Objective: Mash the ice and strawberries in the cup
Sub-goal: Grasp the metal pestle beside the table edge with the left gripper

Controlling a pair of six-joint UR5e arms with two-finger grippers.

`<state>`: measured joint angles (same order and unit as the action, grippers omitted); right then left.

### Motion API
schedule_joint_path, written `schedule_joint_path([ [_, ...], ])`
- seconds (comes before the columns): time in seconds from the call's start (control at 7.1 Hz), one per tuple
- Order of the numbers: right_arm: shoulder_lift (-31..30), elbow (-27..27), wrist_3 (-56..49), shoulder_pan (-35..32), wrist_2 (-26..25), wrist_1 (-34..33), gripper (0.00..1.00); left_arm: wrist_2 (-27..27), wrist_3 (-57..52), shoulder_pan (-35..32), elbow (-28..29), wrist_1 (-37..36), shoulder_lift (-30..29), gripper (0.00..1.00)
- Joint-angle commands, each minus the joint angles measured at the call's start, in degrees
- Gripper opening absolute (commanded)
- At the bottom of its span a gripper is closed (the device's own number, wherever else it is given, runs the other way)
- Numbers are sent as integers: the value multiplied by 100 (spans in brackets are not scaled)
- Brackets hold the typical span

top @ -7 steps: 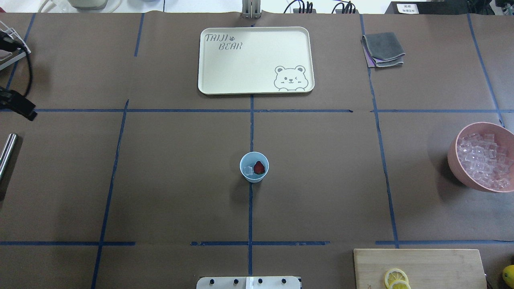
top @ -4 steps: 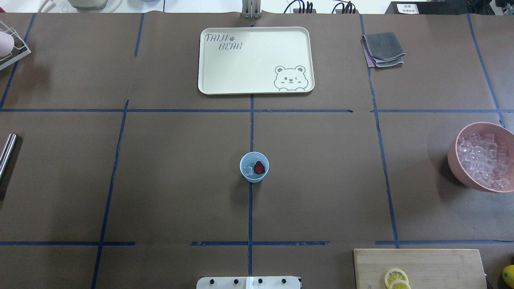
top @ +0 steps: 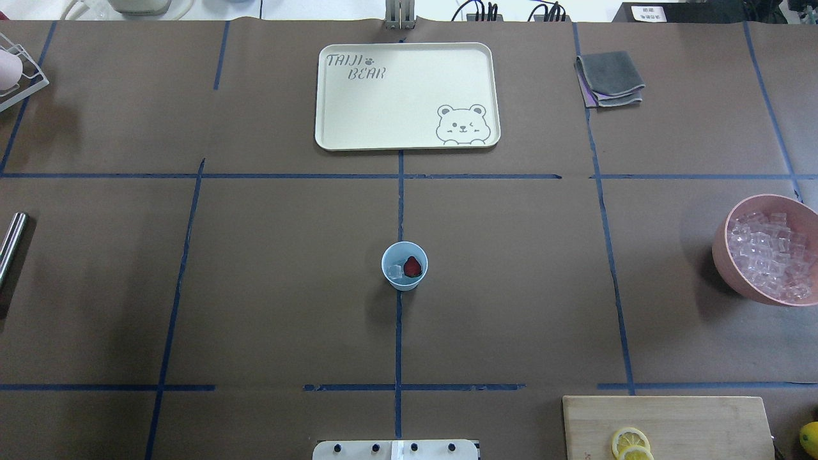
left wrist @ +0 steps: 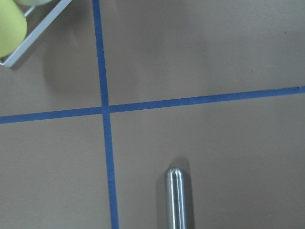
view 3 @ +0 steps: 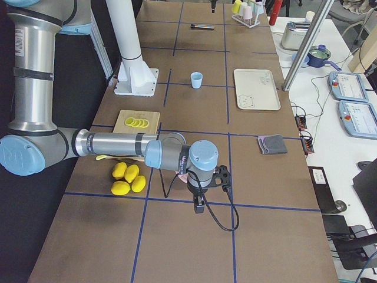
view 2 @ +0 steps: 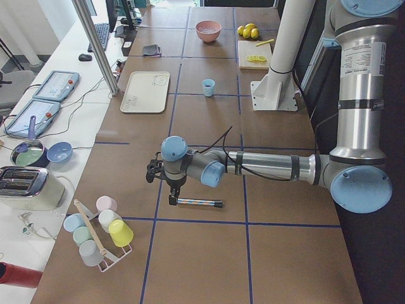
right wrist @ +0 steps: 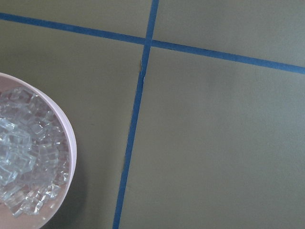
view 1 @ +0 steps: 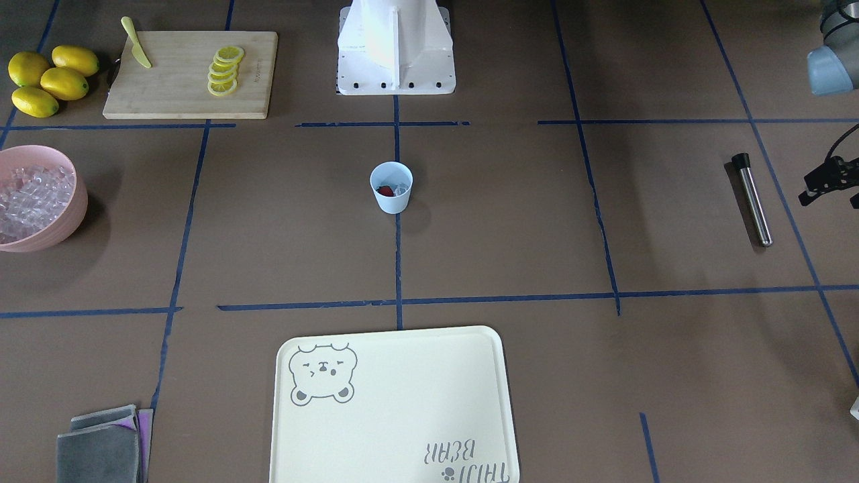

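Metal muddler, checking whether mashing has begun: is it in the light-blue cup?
No, the metal muddler lies flat on the table, far from the light-blue cup.

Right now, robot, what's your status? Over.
Left gripper by the muddler, right gripper by the bowl; both open. Cup holds strawberry and ice, unmashed. Nothing blocks the cup.

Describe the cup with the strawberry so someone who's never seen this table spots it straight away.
Find the cream bear tray at the table's far edge and follow the blue tape line from it toward the robot's base. A small light-blue cup stands on that line. It alone holds a red strawberry beside ice; the big pink bowl on the robot's right holds only ice.
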<state>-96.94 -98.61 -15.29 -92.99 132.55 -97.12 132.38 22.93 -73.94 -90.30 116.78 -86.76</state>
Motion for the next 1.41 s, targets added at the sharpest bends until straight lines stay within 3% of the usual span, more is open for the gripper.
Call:
schedule_joint_path([
  [0.0,-9,-1,0,-8,-1,0,100,-37,781,632,521,1142,28,100],
  [0.42,-9,8,0,-17,-1,0,100,-63,792,889,1259,1951,10,100],
  [0.84,-17,8,-9,-26,-1,0,100,-292,784,1101,1269,1962,1,100],
  [0.99,-26,17,-9,-17,-1,0,100,-301,784,1101,1261,1954,-7,94],
  [1.27,-44,8,-9,-26,-1,0,100,-310,775,1109,1261,1945,-34,14],
])
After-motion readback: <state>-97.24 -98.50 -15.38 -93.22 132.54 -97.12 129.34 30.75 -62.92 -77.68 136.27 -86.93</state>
